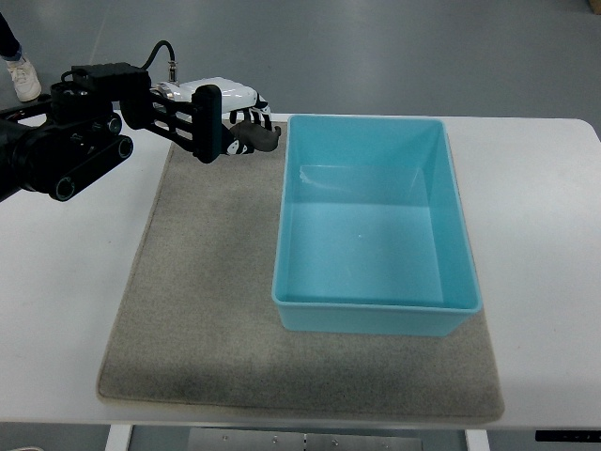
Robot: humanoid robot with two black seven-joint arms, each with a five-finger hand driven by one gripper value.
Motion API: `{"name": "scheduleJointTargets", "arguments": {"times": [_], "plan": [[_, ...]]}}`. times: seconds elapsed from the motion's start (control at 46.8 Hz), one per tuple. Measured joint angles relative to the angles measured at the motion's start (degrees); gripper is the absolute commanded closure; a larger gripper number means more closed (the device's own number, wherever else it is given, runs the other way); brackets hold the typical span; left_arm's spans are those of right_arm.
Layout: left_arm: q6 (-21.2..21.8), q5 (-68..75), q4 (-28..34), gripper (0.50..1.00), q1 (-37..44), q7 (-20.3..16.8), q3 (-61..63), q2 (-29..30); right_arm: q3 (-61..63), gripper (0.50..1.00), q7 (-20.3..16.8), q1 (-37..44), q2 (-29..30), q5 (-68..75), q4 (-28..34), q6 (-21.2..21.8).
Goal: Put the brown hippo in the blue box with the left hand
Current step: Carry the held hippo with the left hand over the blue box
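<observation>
Left hand (pixel 230 120) comes in from the picture's left edge, black arm w/ white palm shell, sitting at the far-left corner of the grey mat (pixel 207 310), just beside the blue box (pixel 376 305). Fingers are curled round a small dark-brown thing, prob. the brown hippo (pixel 260 137); only its box-side end pokes out past the fingers, rest is hidden, so shape can't be confirmed. Hippo looks lifted or barely resting over the mat's far edge, can't tell which, and it's not in the box yet; near its far-left rim but outside. Box interior shows nothing in it, sits on the mat, mat on the white table (pixel 535 207). Right hand not visible. A person's shoe (pixel 23 79) shows at the top-left. Handling, my guess: small toy, light, likely rubbery or plastic, smooth enough to slip if grip loosens; not fragile. Best hold is across the body midsection, w/ fingers wrapping both flanks, as it seems now. Needs to clear the box wall before release.
</observation>
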Motion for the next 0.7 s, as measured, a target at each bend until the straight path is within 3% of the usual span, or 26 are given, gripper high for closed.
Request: {"name": "scheduleJointTargets", "arguments": {"times": [0.491,0.705], "plan": [[1.62,0.53,-9.09,1.000,-2.10,-0.06,-1.48,0.01,-0.02,0.564,0.00,0.01,0.00,0.00,0.00,0.02],[1.65,0.54,-9.61,1.000,-2.44,-0.06,-1.48,0.87,-0.01,0.564,0.02,0.00,0.00,0.00,0.00,0.03]]}}
